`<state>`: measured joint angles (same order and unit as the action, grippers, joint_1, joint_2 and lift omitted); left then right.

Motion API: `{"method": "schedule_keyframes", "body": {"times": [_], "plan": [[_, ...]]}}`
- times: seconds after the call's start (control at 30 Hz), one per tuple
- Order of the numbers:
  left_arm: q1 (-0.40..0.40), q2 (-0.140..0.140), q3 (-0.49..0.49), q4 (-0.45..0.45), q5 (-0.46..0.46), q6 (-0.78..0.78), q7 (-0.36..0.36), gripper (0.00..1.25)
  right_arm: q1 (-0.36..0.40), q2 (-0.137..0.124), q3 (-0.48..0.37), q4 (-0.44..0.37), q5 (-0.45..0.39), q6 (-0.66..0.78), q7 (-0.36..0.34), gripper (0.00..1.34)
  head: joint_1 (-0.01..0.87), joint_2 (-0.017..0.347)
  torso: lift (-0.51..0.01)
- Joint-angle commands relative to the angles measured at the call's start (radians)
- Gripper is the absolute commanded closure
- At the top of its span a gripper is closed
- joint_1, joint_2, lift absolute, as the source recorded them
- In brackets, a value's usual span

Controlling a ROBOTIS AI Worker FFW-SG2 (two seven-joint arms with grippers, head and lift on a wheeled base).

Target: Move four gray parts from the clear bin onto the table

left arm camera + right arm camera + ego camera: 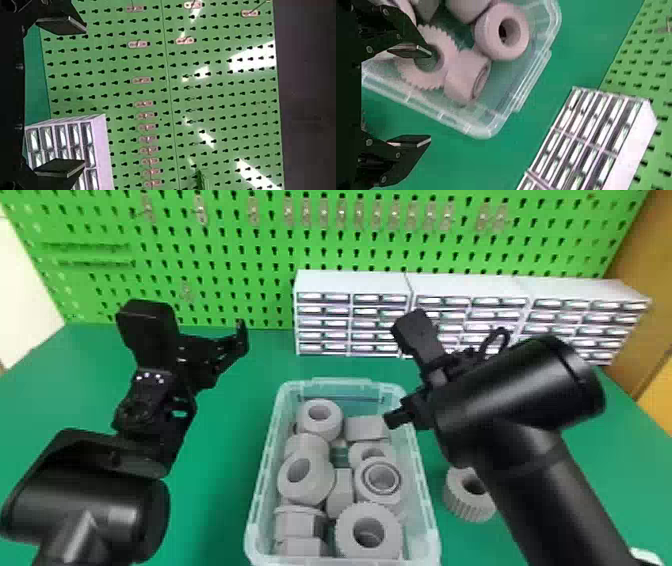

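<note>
Loose gray part [461, 501]: on the tabletop [220, 415], just beside the bin's right edge, partly hidden behind the right arm; ribbed outside, with a round hole facing up.
Gray parts in the bin [294, 491]: several, lying at mixed angles, from the far edge to the near one.
Far left corner of the bin: a thick ring [320, 433], hole showing.
Far right corner: a short cylinder [365, 430] on its side; the right wrist view shows it beside a toothed ring [449, 47].
Near right corner: a large ribbed ring [345, 535], hole up.
Near left corner: a flanged part [295, 522].
Bin [345, 384]: clear, towards the middle of the tabletop's near edge.
Right gripper [400, 370]: above the bin's far right corner, fingers spread with nothing between them; in the right wrist view one finger overlaps the toothed ring, the other lies outside the rim.
Left gripper [195, 322]: over the left side of the tabletop, well apart from the bin, fingers wide apart and empty.
Drawers [350, 282]: white units along the far edge, middle to right.
Pegboard [225, 280]: green, upright behind the far edge, with small metal clips [253, 215].
</note>
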<state>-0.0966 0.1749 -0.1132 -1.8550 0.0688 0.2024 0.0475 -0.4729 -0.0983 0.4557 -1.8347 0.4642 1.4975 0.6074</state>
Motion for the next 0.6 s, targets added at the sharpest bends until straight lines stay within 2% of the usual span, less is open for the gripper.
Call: {"method": "schedule_keyframes", "body": {"times": [0.0, 0.57], "plan": [[-0.002, 0.000, 0.000, 0.000, 0.000, 0.002, 0.000, 0.11, -0.010, 0.000, 0.024, 0.000, -0.032, 0.001, 0.002, 0.50, 0.678, 0.034, -0.050], [-0.002, 0.000, 0.000, 0.002, 0.002, 0.005, 0.000, 0.11, -0.012, 0.000, 0.040, 0.012, -0.091, 0.003, 0.000, 0.50, 0.678, 0.034, -0.050]]}}
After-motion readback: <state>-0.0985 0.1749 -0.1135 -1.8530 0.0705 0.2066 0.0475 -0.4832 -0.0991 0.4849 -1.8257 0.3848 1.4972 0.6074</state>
